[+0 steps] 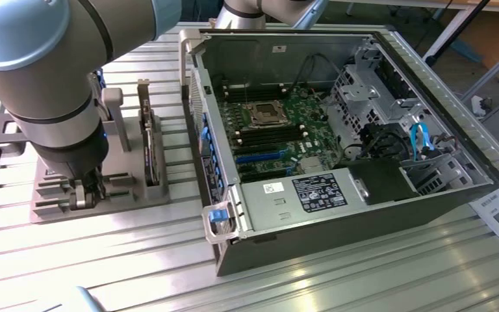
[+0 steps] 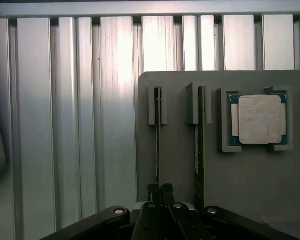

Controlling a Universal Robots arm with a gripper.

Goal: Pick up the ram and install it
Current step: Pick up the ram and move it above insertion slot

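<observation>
Ram: thin green circuit-board stick (image 2: 158, 145), standing edgewise in a slot of the grey plastic holder block (image 2: 180, 165), faces exposed for pinching.
Gripper (image 2: 160, 189): above that block, clamped on the ram.

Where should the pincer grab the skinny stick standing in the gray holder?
Pinch the ram across its thin top edge, coming straight down from above. It stands on edge in a slot of the gray holder, so the top edge is the part left free. The pincer sits right there, closed on it.
</observation>
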